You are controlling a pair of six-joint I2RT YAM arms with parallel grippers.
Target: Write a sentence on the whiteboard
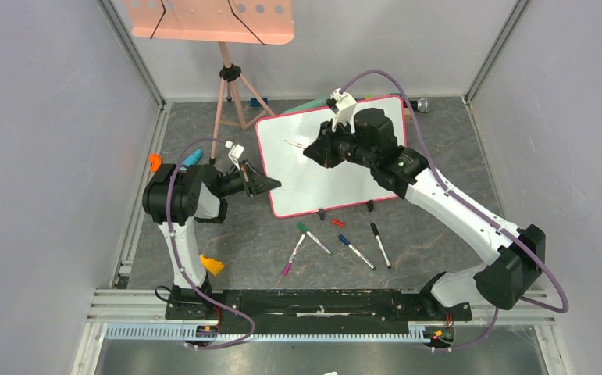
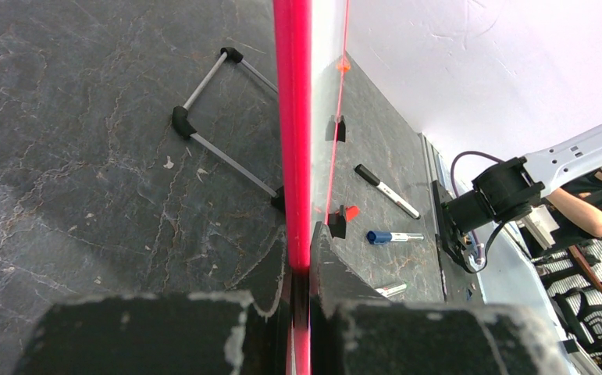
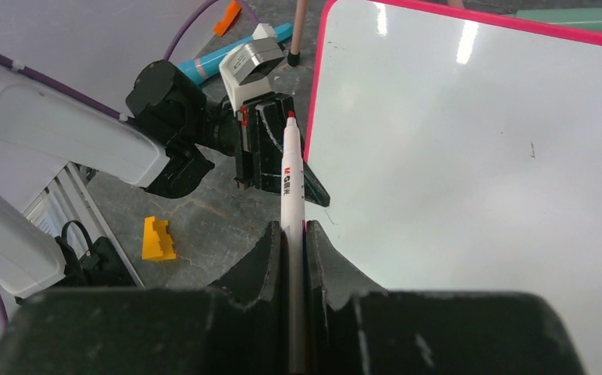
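Observation:
The whiteboard (image 1: 336, 183) stands tilted at mid-table on two black clip feet; its face is blank and no sentence shows on it. My left gripper (image 1: 270, 185) is shut on its left pink rim, seen edge-on in the left wrist view (image 2: 292, 133) between my closed jaws (image 2: 301, 269). My right gripper (image 1: 311, 150) is shut on a white marker with a red tip (image 1: 297, 144), over the board's upper left. In the right wrist view the marker (image 3: 291, 180) sticks out of my jaws (image 3: 290, 230) beside the board's (image 3: 454, 172) left rim. I cannot tell whether the tip touches.
Loose markers lie in front of the board: green (image 1: 313, 237), pink (image 1: 292, 258), blue (image 1: 354, 250), black (image 1: 380, 244), and a red cap (image 1: 336, 223). An orange wedge (image 1: 211, 266) lies near the left base. A salmon perforated tray (image 1: 208, 19) on a tripod (image 1: 231, 94) stands at the back.

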